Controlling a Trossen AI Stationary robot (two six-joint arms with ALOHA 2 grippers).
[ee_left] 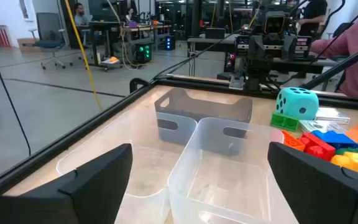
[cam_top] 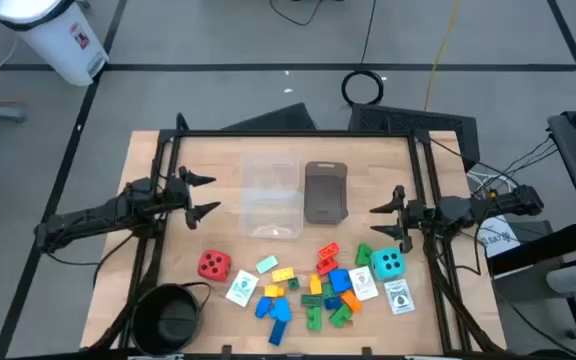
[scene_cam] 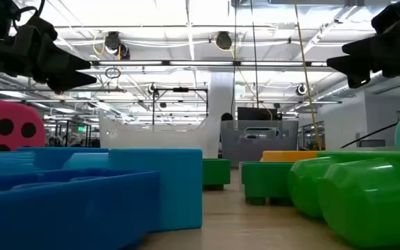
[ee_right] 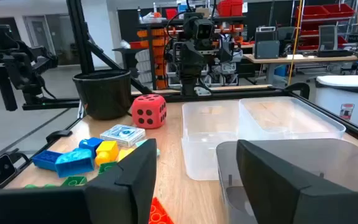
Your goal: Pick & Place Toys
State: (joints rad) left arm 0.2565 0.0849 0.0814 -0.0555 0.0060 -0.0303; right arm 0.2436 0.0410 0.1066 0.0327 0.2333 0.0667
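Currently both arms are hovering: left gripper point(cam_top: 204, 195) with jaws wide apart, right gripper point(cam_top: 386, 224) apart too, apparently empty. Toys are crowding the counter's point(cam_top: 148, 255) front edge, red die point(cam_top: 213, 264) aside; grabbing the tight brick pile point(cam_top: 313, 293) risks dragging neighbours.

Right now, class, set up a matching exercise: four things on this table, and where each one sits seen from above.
Things:
1. red die
2. teal die
3. black bowl
4. grey tray

Places:
A. bottom-left corner
B. right of the clear tub
C. left of the brick pile
D. right of the brick pile

Pairs: 1-C, 2-D, 3-A, 4-B
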